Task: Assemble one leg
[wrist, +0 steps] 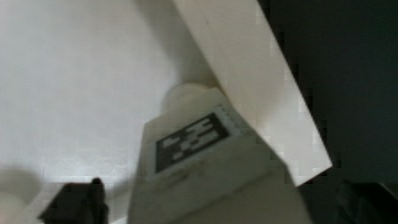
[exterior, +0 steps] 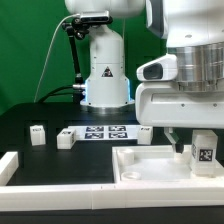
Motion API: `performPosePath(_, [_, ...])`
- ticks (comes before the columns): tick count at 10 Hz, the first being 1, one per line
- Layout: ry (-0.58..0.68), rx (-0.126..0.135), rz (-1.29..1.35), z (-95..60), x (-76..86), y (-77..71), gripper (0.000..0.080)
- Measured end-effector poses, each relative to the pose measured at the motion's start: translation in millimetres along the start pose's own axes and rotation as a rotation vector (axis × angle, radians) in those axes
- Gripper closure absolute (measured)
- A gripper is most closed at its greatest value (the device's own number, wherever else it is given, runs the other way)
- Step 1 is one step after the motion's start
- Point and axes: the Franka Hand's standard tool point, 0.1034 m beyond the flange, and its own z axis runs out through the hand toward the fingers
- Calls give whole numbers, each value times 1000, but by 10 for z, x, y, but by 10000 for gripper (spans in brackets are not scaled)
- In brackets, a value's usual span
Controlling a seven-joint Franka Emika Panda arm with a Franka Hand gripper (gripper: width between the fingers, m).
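Note:
A leg, a short white post with a black-and-white tag, stands upright on the large white panel near its corner at the exterior view's right. My gripper hangs straight over this leg, its jaws on either side. In the wrist view the leg fills the middle. One dark finger stands apart from the leg's side with a gap showing. The other finger is lost against the dark table. The gripper is open and the leg rests on the panel by its raised rim.
Three more loose legs stand on the black table. The marker board lies between them. A long white rail runs along the front, and the robot base stands at the back.

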Motion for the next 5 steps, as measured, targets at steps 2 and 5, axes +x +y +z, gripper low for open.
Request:
performPosePath(2, [19,-16,-138,-18,-23,-77,151])
performPosePath(5, [15,-23,-363,-9,15,-4,151])
